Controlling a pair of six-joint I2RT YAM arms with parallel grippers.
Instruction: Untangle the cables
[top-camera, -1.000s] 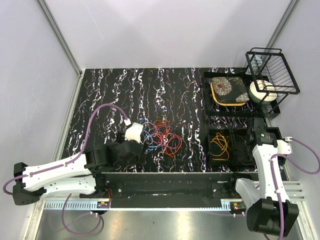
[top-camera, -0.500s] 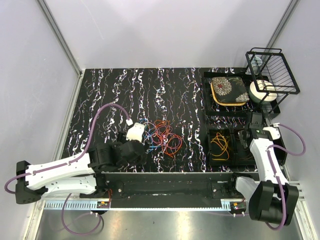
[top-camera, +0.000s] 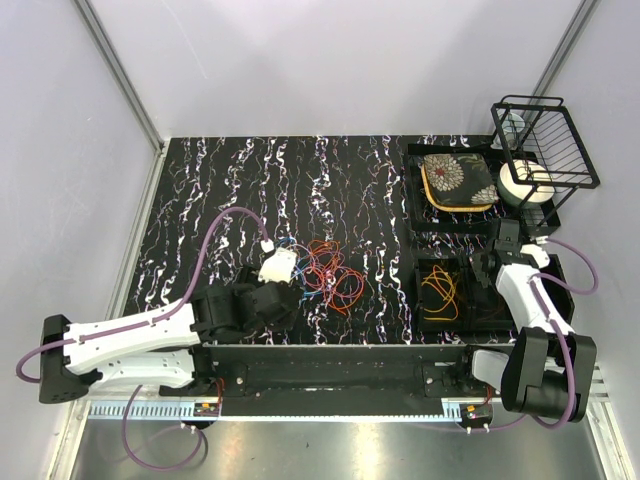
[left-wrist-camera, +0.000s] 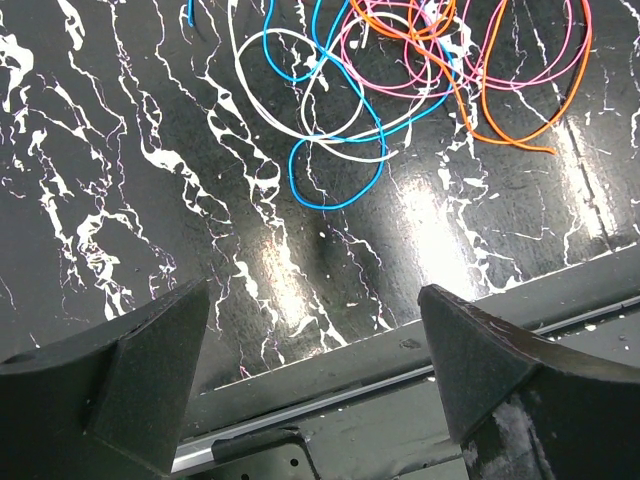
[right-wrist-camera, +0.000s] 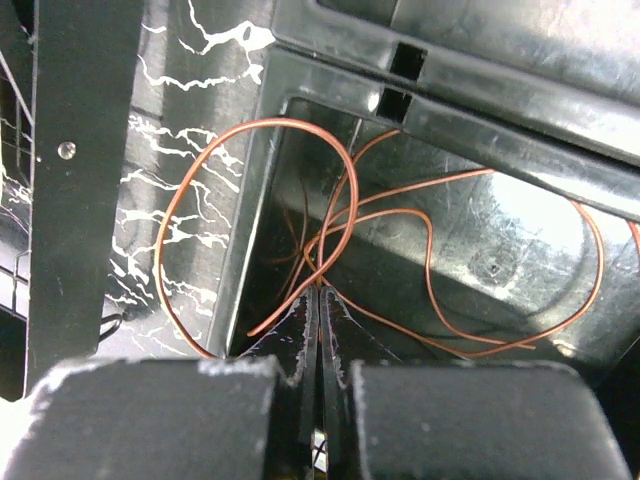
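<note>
A tangle of orange, pink, blue and white cables (top-camera: 325, 272) lies on the black marbled table, just beyond my left gripper (top-camera: 283, 297). In the left wrist view the left gripper (left-wrist-camera: 312, 300) is open and empty, over the table's near edge, with the blue loop (left-wrist-camera: 340, 150) and the orange cable (left-wrist-camera: 520, 125) ahead of it. My right gripper (top-camera: 488, 268) hangs over the right compartment of a black bin. In the right wrist view its jaws (right-wrist-camera: 320, 292) are shut on a thin brown cable (right-wrist-camera: 322, 245), which loops inside the bin and over its wall (right-wrist-camera: 250, 230).
The bin's left compartment (top-camera: 440, 288) holds a yellow-orange cable. Behind it a black tray (top-camera: 415, 190) carries a patterned pad and a white roll (top-camera: 525, 182), under a black wire rack (top-camera: 545, 140). A black rail (top-camera: 340, 350) runs along the near edge.
My right gripper has swung away from me and left, still over the bin's far part. My left gripper has edged right and forward toward the tangle.
</note>
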